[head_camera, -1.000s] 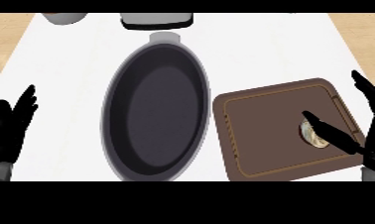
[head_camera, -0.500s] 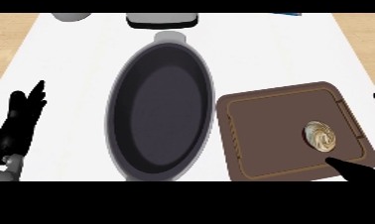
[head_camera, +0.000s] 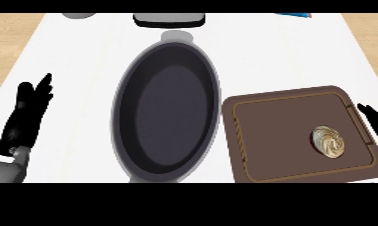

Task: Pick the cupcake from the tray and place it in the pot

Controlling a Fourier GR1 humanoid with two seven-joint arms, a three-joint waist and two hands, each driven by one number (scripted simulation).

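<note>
My left hand [head_camera: 28, 117] rests open at nine o'clock, the pot [head_camera: 166, 115] is at centre, and the cupcake [head_camera: 328, 141] sits on the tray [head_camera: 273, 140] at four, but my right hand [head_camera: 367, 112] barely shows at three and I cannot tell its state, so reaching in may nudge the cupcake aside.

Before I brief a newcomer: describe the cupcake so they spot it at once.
Right of the big dark oval pot lies a brown tray. Near its right edge sits the cupcake, small, round, pale-swirled on top, the only thing on the tray.
</note>
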